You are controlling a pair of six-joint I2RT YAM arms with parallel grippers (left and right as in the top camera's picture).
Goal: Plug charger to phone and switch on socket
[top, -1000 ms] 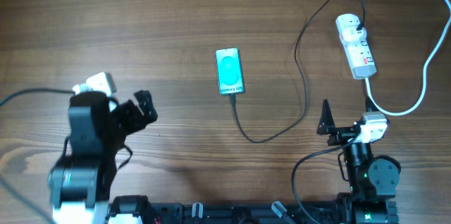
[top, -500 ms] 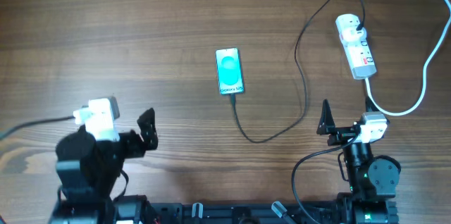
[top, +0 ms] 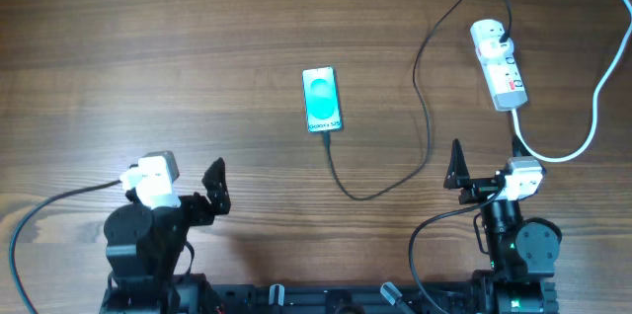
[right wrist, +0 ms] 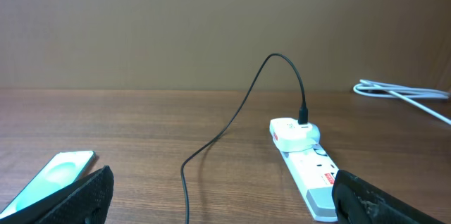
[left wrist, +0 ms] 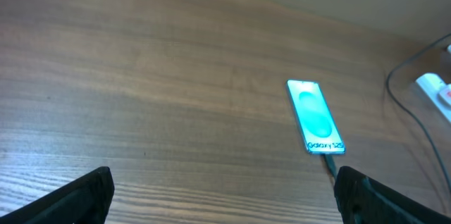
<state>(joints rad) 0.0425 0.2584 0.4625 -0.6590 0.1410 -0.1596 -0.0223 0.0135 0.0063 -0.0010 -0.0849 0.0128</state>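
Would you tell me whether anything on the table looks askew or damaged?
Nothing stands out: the phone lies flat, the charger loops loosely from it to the socket, and nothing looks spilled or broken.

My left gripper (left wrist: 229, 203) hangs with jaws wide apart over the wooden table (left wrist: 141, 76). Ahead lies the phone (left wrist: 315, 115), cyan screen up, with the charger (left wrist: 328, 165) meeting its near end. The socket (left wrist: 438, 89) shows at the right edge.

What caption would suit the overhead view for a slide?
Charger runs from socket to phone; left gripper and right gripper open, empty.
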